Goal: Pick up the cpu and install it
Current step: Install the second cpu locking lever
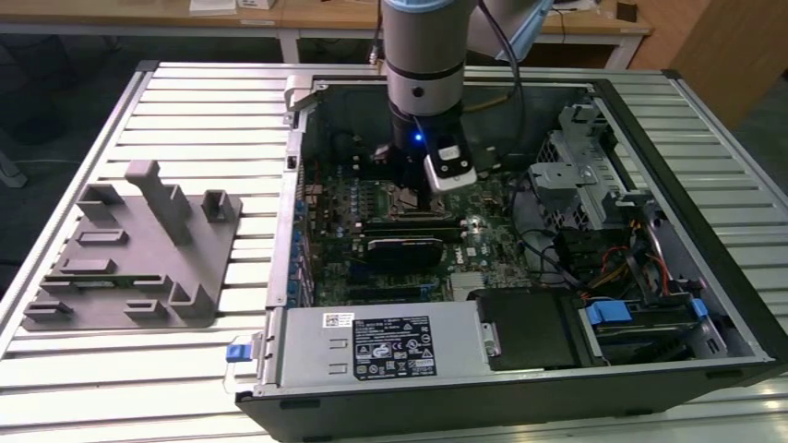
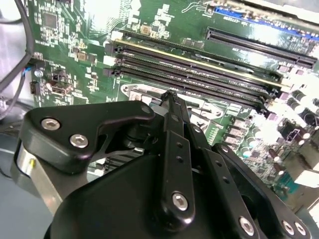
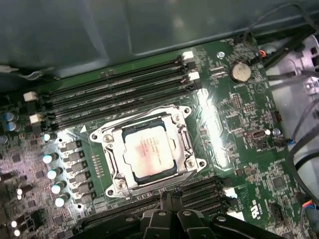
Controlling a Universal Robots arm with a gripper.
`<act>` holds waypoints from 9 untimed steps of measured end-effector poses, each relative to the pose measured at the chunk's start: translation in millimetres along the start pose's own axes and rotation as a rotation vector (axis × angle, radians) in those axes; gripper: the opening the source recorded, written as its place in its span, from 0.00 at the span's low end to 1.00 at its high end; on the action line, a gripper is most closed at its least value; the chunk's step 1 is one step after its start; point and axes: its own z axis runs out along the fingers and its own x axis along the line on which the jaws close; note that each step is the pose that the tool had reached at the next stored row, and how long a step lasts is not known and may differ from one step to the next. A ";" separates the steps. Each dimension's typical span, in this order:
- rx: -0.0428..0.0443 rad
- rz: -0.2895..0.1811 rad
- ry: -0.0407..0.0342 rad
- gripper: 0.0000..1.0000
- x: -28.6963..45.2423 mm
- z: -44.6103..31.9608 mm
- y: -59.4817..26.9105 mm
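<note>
The claw (image 2: 169, 102) hangs inside the open computer case (image 1: 689, 231), just above the green motherboard (image 3: 239, 139). Its two black fingers (image 2: 174, 149) are pressed together at the tips, and they hold nothing.

In the first wrist view, the cpu (image 3: 149, 152) sits in its socket (image 3: 112, 149), in the middle of the board. The claw's tips (image 3: 167, 199) are at about 6 o'clock from it, near but not touching. Long black memory slots (image 3: 114, 97) run at 12 o'clock from the socket, and more slots run at 6 o'clock, so the socket is hemmed in on two sides. A round coin battery (image 3: 240, 71) lies at 2 o'clock, well apart.

The cpu is a small flat square with a shiny silver top and a thin dark rim. The socket's metal frame goes all around it, with screws at the corners.

In the exterior view, the case walls stand up around the arm (image 1: 425, 65). The grey fixture (image 1: 129, 254) lies on the slatted table (image 1: 185, 120), outside the case at 9 o'clock.
</note>
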 end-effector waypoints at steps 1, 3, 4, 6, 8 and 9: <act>-0.0009 -0.012 0.0007 0.11 0.1 0.2 -0.2; -0.0029 -0.032 0.0017 0.11 0.4 0.6 -0.7; -0.0038 -0.042 0.0022 0.11 0.5 0.8 -1.0; -0.0055 -0.059 0.0031 0.11 0.9 1.3 -1.8; -0.0067 -0.072 0.0037 0.11 1.6 1.9 -3.4; -0.0072 -0.077 0.0040 0.11 2.2 2.2 -4.4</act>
